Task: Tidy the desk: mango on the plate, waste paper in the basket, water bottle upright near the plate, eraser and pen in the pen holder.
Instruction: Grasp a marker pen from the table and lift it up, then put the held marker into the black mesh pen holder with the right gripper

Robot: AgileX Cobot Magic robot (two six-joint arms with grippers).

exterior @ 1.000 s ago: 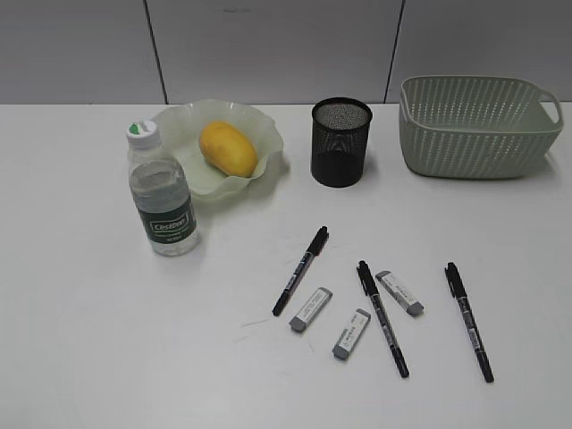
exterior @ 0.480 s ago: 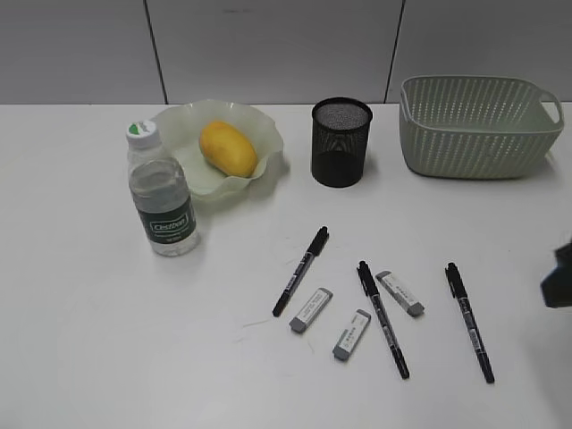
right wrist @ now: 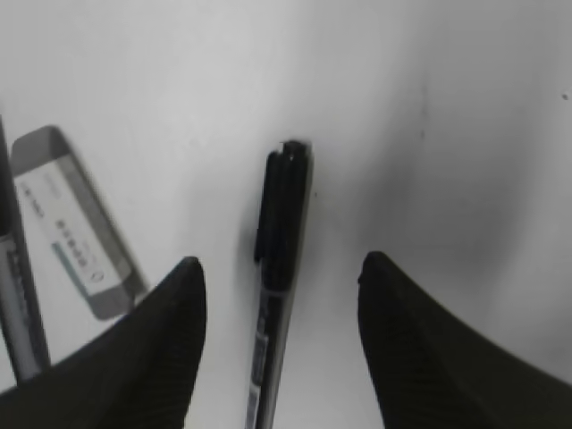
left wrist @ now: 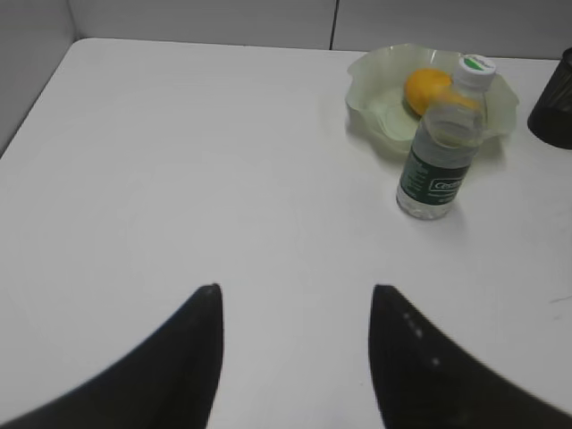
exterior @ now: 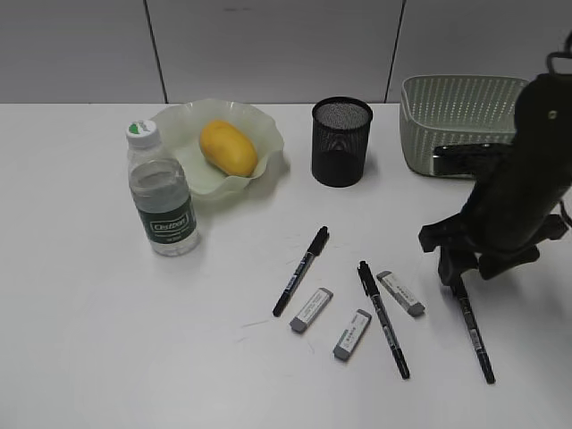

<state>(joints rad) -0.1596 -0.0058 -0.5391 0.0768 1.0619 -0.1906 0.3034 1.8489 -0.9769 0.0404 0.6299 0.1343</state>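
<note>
The mango lies on the pale green plate. The water bottle stands upright just left of the plate. The black mesh pen holder stands mid-back and the sage basket at the back right. Three pens and three erasers lie on the desk. My right gripper is open, low over the rightmost pen's cap end; that pen lies between its fingers, gripper. My left gripper is open and empty over bare desk. No waste paper shows.
The right arm hides part of the basket's front. An eraser lies just left of the right gripper's left finger. The left wrist view shows the bottle, plate and mango far ahead to the right.
My right arm has come in from the right edge and lowered over the rightmost pen's cap end. The things on the desk have not moved.
</note>
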